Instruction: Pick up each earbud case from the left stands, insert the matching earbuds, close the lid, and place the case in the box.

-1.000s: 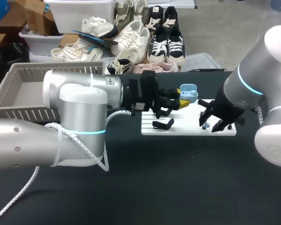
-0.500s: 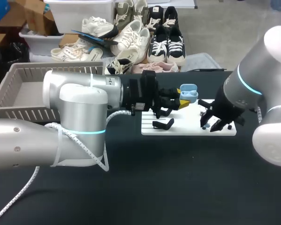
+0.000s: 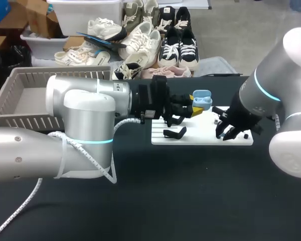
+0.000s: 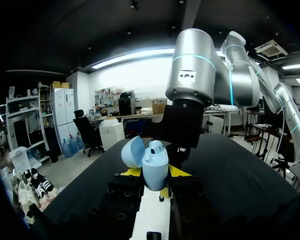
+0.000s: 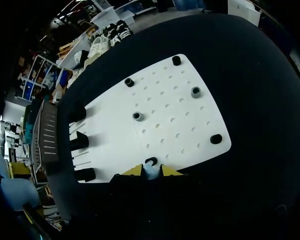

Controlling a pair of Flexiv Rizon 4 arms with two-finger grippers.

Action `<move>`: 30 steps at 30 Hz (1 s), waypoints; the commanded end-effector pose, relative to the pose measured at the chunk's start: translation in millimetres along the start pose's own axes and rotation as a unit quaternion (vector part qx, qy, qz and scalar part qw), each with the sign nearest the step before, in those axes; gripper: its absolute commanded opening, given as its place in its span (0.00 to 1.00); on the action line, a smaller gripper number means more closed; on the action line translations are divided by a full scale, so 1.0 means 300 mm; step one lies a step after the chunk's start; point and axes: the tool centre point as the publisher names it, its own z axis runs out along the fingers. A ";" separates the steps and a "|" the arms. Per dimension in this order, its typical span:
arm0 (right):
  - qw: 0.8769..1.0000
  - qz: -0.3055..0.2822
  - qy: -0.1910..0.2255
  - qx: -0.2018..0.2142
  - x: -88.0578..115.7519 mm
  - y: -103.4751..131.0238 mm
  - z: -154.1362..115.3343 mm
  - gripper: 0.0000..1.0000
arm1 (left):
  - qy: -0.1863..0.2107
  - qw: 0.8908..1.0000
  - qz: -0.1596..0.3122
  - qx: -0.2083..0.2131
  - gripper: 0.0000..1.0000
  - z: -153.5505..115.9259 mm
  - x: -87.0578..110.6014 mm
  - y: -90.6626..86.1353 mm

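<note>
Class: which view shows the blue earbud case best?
Left wrist view: the case sits close, lid open, between the left gripper's fingers. Head view shows it small; right wrist view, only a blue blur.

We look down on 1 black table point(image 3: 190, 191), its matte top plain and evenly lit, its far edge running straight across. Both wrist views show the same dark surface, with a faint sheen of light across it in the left wrist view.
</note>
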 end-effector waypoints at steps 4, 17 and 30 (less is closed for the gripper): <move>1.000 0.000 -0.001 0.001 -0.004 0.004 -0.003 0.00 | -0.002 1.000 0.001 -0.002 0.00 0.001 0.003 -0.002; 1.000 0.007 -0.030 -0.006 0.030 -0.023 -0.110 0.00 | -0.002 1.000 0.001 -0.002 0.00 0.001 0.003 -0.002; 0.998 -0.052 -0.028 -0.022 0.127 -0.046 -0.274 0.00 | -0.002 1.000 0.001 -0.002 0.00 0.001 0.003 -0.002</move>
